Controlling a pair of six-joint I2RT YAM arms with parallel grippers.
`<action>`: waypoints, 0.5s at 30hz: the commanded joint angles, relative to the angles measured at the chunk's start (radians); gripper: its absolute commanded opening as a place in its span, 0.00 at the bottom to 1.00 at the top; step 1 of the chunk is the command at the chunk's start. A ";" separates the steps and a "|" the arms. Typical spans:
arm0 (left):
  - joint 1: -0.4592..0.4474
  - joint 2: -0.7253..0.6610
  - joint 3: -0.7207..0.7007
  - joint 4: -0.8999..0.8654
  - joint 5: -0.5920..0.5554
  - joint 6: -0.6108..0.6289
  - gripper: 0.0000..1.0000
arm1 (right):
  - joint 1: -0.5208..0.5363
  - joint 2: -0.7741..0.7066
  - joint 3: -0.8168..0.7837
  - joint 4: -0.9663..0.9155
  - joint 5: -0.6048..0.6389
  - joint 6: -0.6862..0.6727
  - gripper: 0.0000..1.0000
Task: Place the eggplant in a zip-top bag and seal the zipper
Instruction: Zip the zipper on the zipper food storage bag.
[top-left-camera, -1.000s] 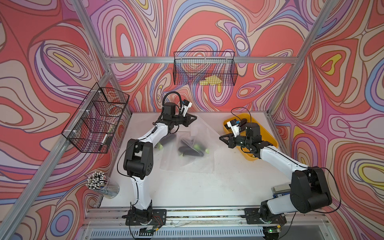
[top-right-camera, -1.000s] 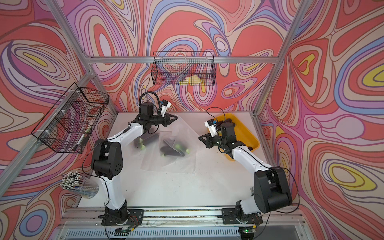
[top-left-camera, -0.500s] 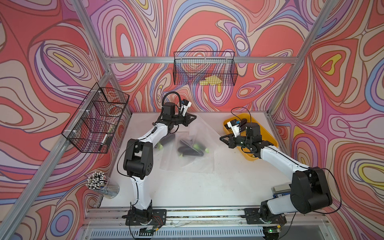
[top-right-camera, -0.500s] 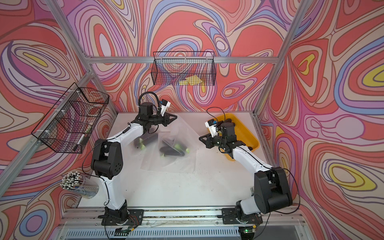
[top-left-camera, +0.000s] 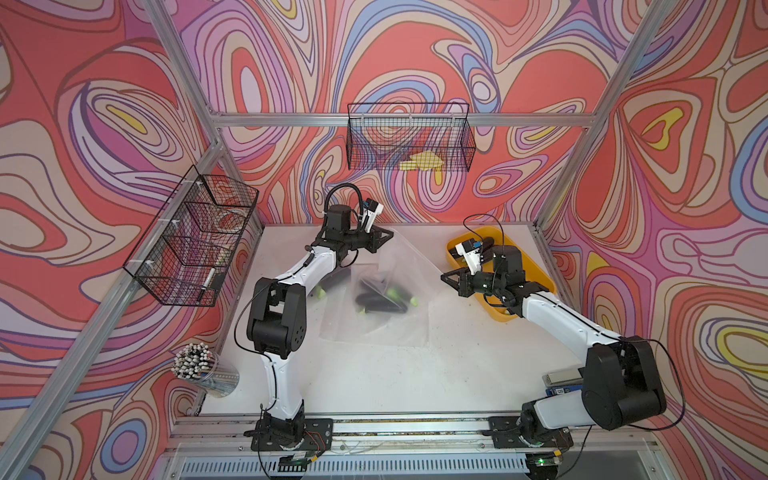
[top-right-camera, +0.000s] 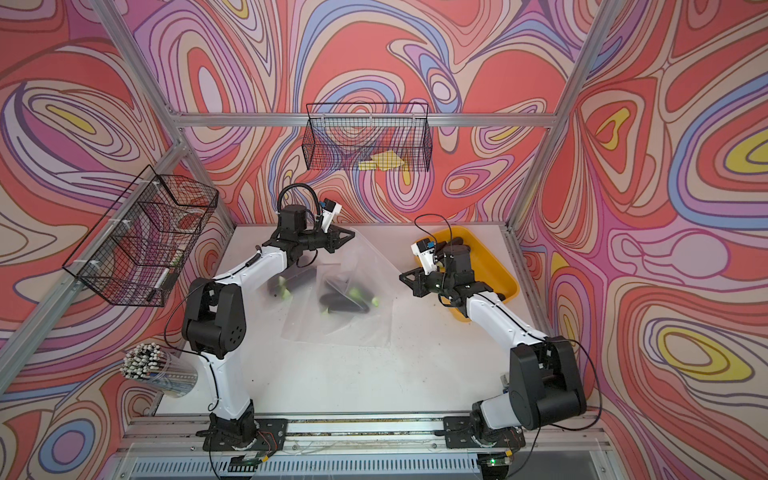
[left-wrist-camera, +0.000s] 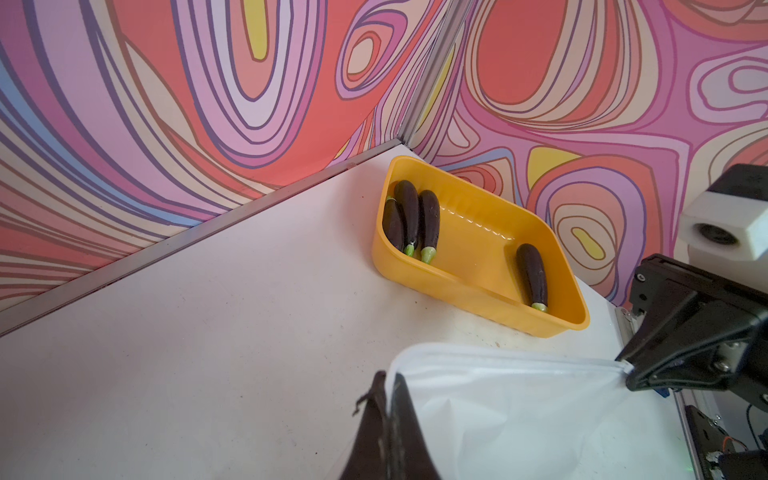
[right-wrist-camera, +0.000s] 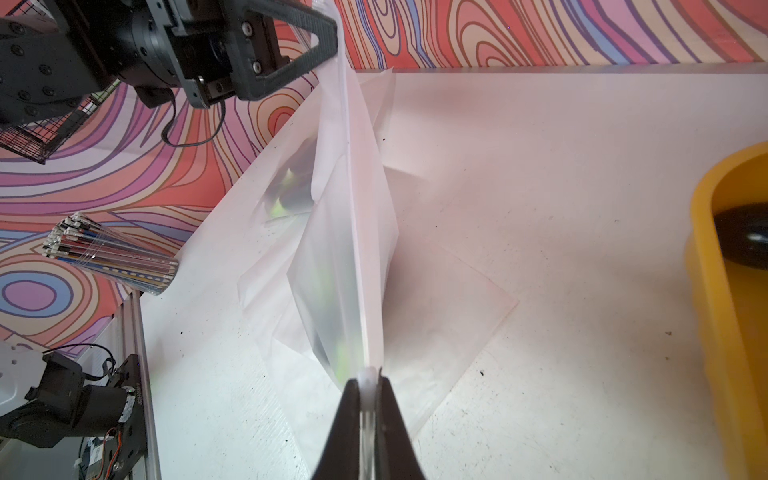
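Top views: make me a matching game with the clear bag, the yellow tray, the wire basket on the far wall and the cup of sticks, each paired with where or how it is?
1. zip-top bag
2. yellow tray
3. back wire basket
4. cup of sticks

A. hangs on the back wall
B. by the table's near left corner
C. pinched at two corners, stretched between them
D. holds loose eggplants

Pairs: 1-C, 2-D, 3-A, 4-B

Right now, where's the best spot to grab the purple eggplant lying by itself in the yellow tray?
Pinch the lone dark purple eggplant across its middle, coming straight down from above. It lies flat near one end of the yellow plastic tray, whose raised walls block a sideways approach.
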 joint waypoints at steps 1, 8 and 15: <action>0.026 -0.011 0.006 0.036 -0.069 0.005 0.00 | -0.018 -0.028 -0.034 -0.071 0.011 -0.013 0.04; 0.026 -0.007 0.010 0.048 -0.061 -0.008 0.00 | -0.023 -0.031 -0.034 -0.079 0.010 -0.013 0.04; 0.026 -0.011 0.002 0.045 -0.064 -0.005 0.00 | -0.023 -0.027 -0.036 -0.073 0.005 -0.010 0.04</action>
